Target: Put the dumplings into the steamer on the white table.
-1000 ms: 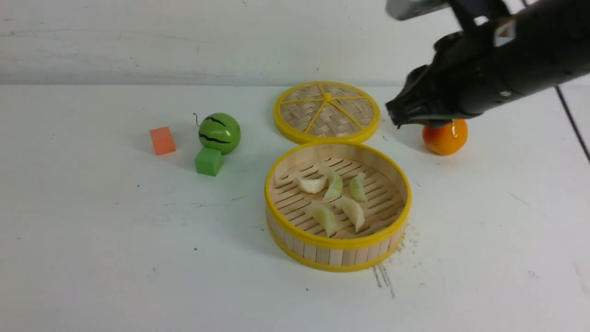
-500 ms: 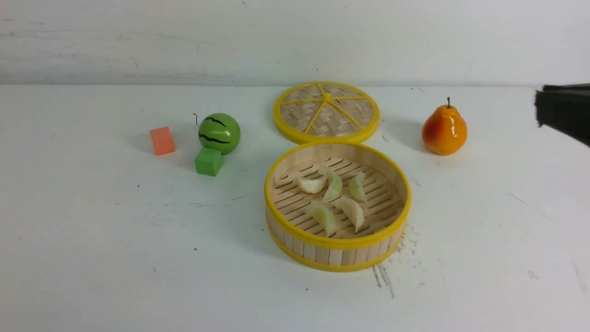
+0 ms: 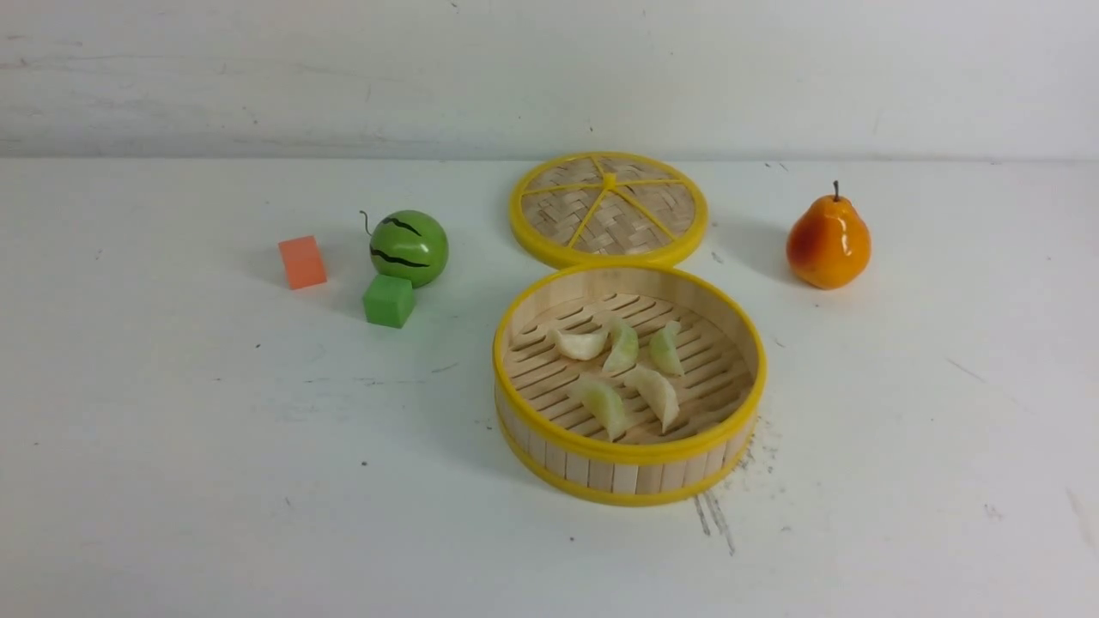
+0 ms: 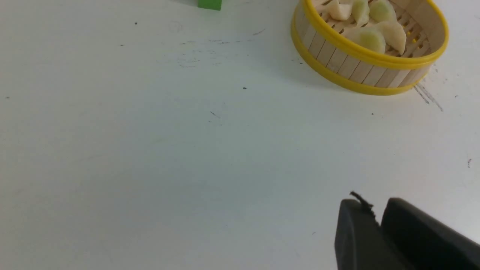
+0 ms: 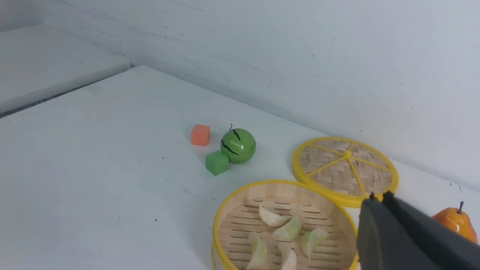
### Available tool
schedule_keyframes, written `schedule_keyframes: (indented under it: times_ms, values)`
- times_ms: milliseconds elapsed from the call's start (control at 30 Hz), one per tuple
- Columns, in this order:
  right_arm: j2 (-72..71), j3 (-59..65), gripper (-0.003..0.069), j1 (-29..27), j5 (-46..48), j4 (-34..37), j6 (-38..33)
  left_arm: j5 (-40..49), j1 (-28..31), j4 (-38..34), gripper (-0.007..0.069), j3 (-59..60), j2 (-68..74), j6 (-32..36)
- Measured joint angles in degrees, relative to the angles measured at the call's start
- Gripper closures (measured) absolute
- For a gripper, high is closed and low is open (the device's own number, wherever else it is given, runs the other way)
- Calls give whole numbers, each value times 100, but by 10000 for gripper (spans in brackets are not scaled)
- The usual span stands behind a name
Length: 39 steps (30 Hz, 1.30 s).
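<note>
On the white table (image 3: 215,481), has five dumplings (image 3: 657,396) inside the bamboo steamer (image 3: 637,448), near the woven lid (image 3: 635,225); clenches right gripper (image 5: 380,200), empty; cannot tell left gripper's closure.

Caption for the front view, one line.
Five toy dumplings inside the bamboo steamer, with the woven lid behind it and a pear off right.
</note>
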Motion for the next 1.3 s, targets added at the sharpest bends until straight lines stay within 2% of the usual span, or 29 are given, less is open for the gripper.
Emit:
schedule_keyframes:
  times_ms: [100, 200, 300, 433, 467, 500, 567, 700, 833, 967, 1100, 1300]
  values:
    - [0, 65, 669, 0, 82, -235, 134, 0, 0, 0, 523, 0, 0, 0]
    - [-92, 441, 669, 0, -239, -415, 277, 0, 0, 0, 522, 0, 0, -1]
    - [-508, 1434, 676, -183, -1246, -654, 455, 0, 0, 11, 515, 0, 0, -1]
    - [-1400, 2989, 680, -961, -2546, -702, 738, 0, 0, 11, 512, 0, 0, -6]
    - [-1445, 3060, 680, -1006, -2593, -702, 744, 0, 0, 11, 512, 0, 0, -6]
    - [-1801, 3593, 680, -1350, -2834, -702, 795, 0, 0, 11, 512, 0, 0, -6]
    - [-2213, 4115, 680, -1692, -2974, -702, 825, 0, 0, 11, 512, 0, 0, -6]
    - [-2993, 4868, 680, -2485, -2834, -706, 1008, 0, 0, 11, 505, 0, 0, -6]
    - [-3523, 5261, 680, -3014, -2335, -964, 1402, 0, 0, 11, 500, 0, 0, -6]
    - [-3750, 5306, 680, -3123, -1616, -1467, 1930, 0, 0, 11, 496, 0, 0, -11]
    - [-3757, 5306, 680, -3123, -927, -1644, 2194, 0, 0, 11, 491, 0, 0, -11]
    - [-3757, 5269, 680, -3123, -708, -1645, 2205, 0, 0, 11, 484, 0, 0, -11]
